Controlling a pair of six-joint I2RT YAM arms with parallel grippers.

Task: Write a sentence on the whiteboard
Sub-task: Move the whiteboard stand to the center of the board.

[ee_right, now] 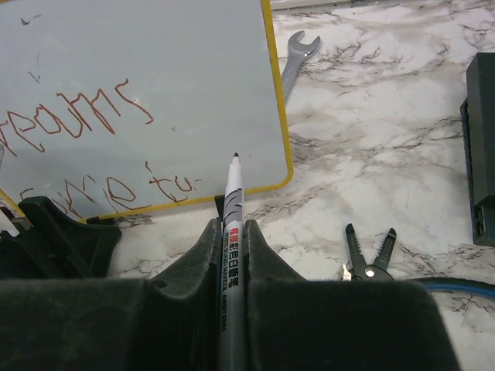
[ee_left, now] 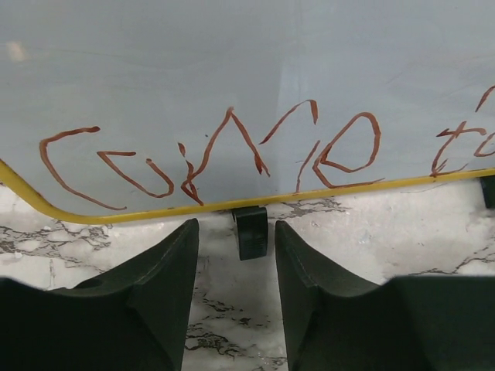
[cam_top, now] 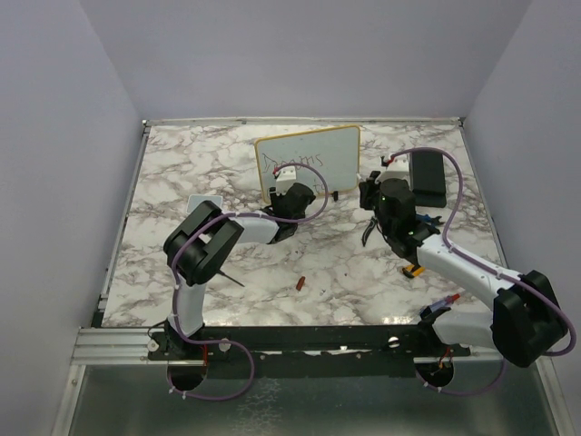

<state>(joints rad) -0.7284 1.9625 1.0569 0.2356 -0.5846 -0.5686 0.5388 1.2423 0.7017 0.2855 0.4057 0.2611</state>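
The whiteboard, yellow-framed with black feet, stands upright at the back middle of the table. The sentence is in reddish-brown letters on two lines, reading roughly "Dreams" above "come tu". The lower line shows close in the left wrist view. My left gripper is open and empty, low in front of the board's bottom edge, with one black foot just beyond its fingertips. My right gripper is shut on a white marker. Its dark tip points at the board's lower right corner, a little short of the surface.
A wrench lies behind the board's right edge. Black pliers lie on the marble to the right of my right gripper. A black box sits at the back right. A small grey pad and a red cap lie nearer.
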